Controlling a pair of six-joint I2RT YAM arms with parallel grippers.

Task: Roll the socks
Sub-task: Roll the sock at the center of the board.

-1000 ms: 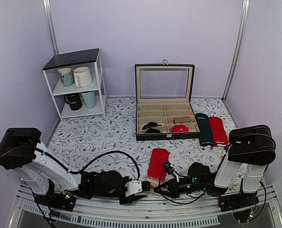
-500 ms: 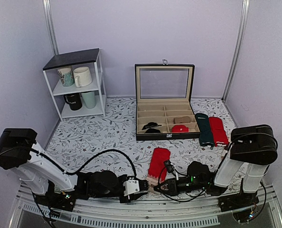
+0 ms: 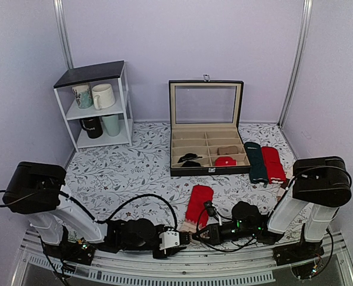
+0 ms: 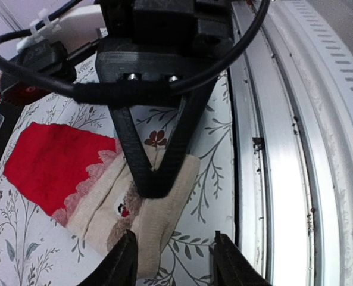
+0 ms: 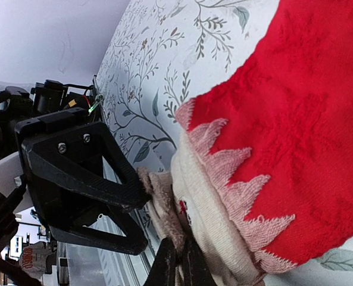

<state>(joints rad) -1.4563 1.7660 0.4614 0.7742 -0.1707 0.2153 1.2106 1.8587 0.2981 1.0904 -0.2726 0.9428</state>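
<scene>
This is a robot test cell dressed like a home. Plain lilac walls [image 3: 164, 42] meet metal posts [image 3: 61, 36]. A flowered table cover [image 3: 134, 164] carries a white shelf [image 3: 121, 107] of mugs [image 3: 103, 95] at 10 o'clock and a glass-lidded case [image 3: 206, 128] at 12 o'clock. At 6 o'clock, an aluminium rail [image 3: 122, 271] bears the left arm [image 3: 75, 214] and the right arm [image 3: 283, 214].

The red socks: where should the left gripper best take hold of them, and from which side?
Probably the beige end, from the near side, beside the right gripper that pinches it. That end lies nearest, with the red length stretching away, so rolling can start there.
</scene>
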